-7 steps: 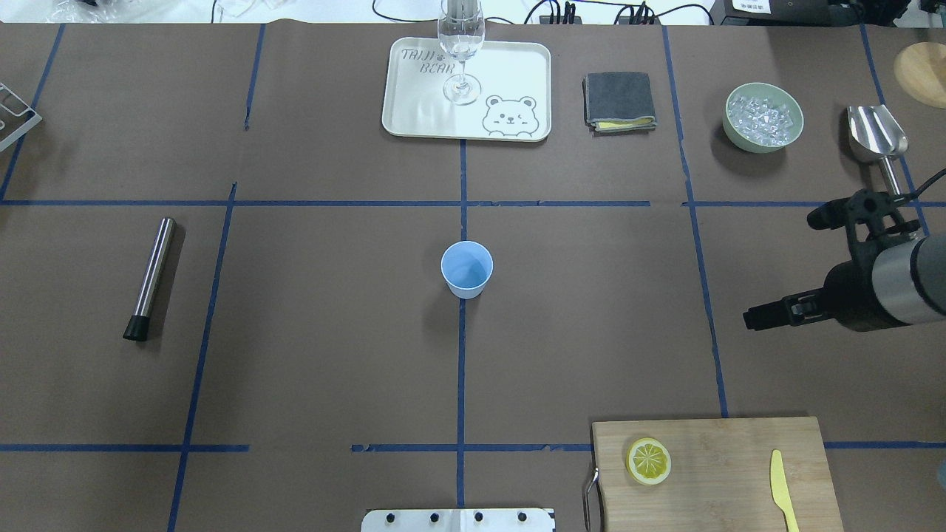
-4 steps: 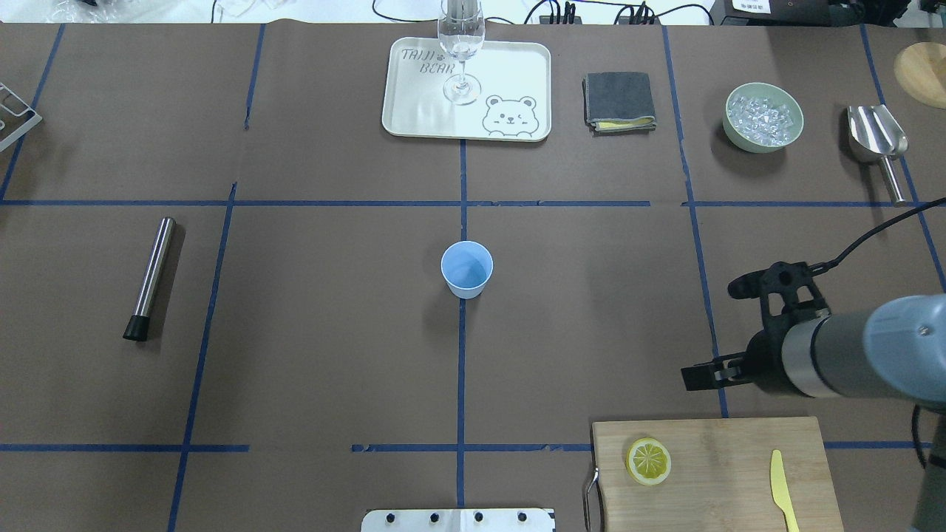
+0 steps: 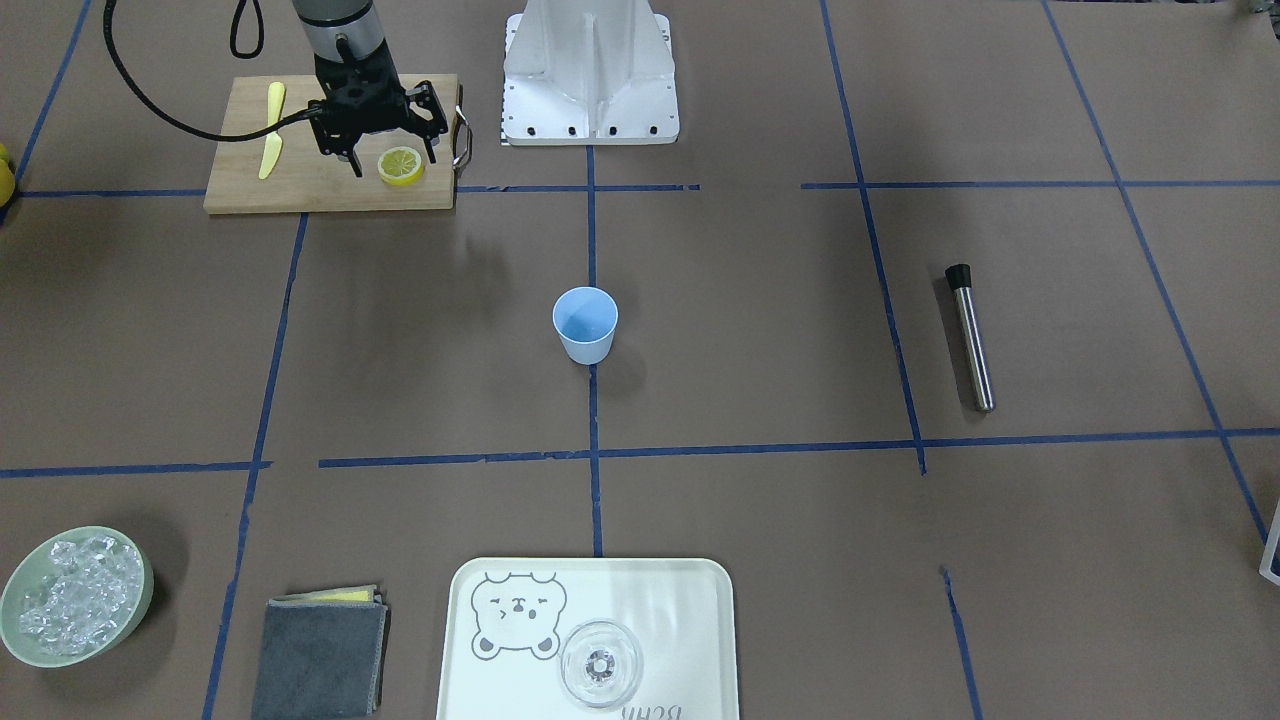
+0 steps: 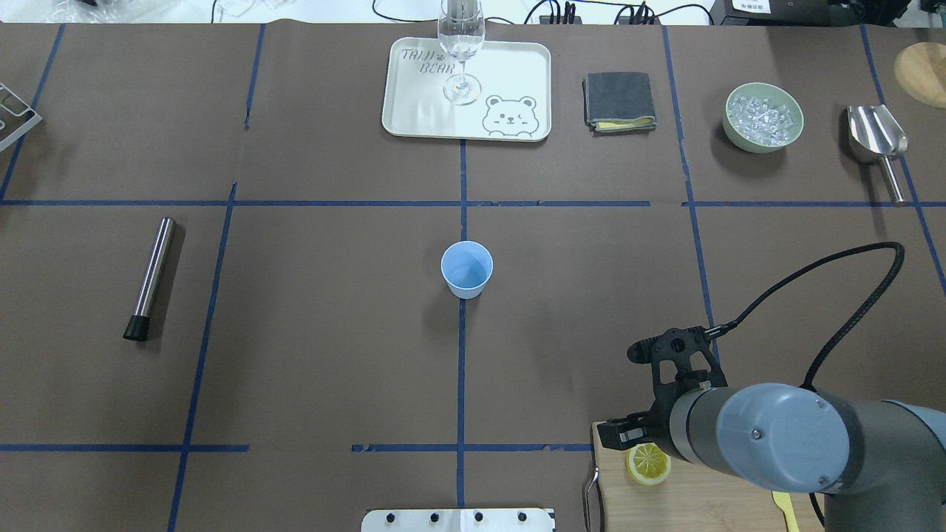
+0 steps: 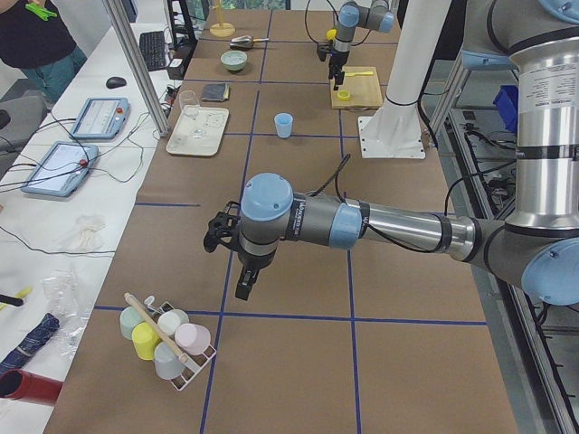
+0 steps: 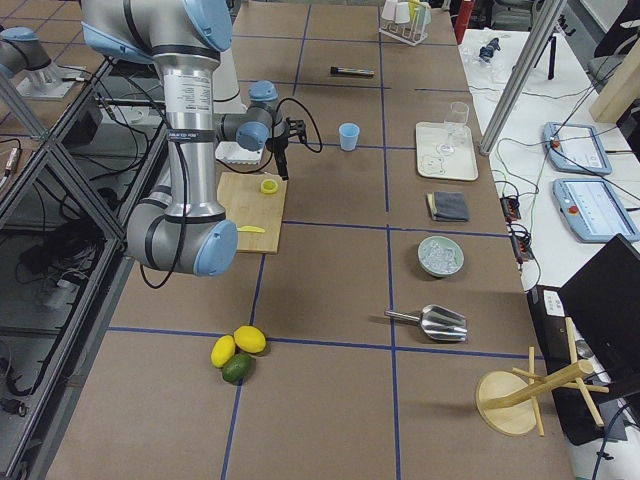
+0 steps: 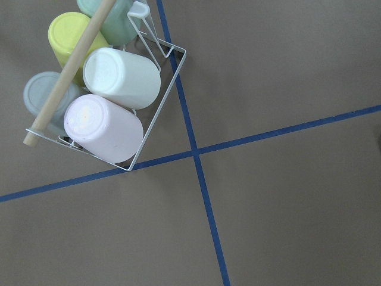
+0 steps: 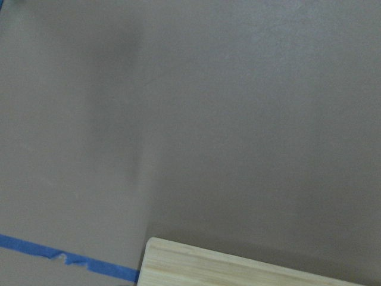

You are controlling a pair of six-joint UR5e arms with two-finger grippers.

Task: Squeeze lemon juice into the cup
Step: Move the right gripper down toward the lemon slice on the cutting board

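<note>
One lemon slice (image 3: 401, 166) lies flat on the wooden cutting board (image 3: 300, 185), also seen in the overhead view (image 4: 649, 465). My right gripper (image 3: 394, 158) hangs open just above it, one finger on each side in the front view; in the overhead view (image 4: 628, 437) the arm partly covers the slice. The light-blue cup (image 4: 467, 270) stands upright at the table's middle (image 3: 585, 325), well away from the board. My left gripper (image 5: 244, 280) shows only in the exterior left view, near the table's left end, and I cannot tell whether it is open or shut.
A yellow knife (image 3: 271, 140) lies on the board. At the far side are a tray (image 4: 517, 66) with a glass (image 4: 461, 52), a grey cloth (image 4: 619, 100), an ice bowl (image 4: 763, 117) and a scoop (image 4: 876, 140). A steel muddler (image 4: 151, 277) lies left. A cup rack (image 7: 113, 101) sits under the left wrist.
My right arm has swung from the table's right edge in toward the near side and now sits over the cutting board above the lemon slice. Nothing else has moved.
</note>
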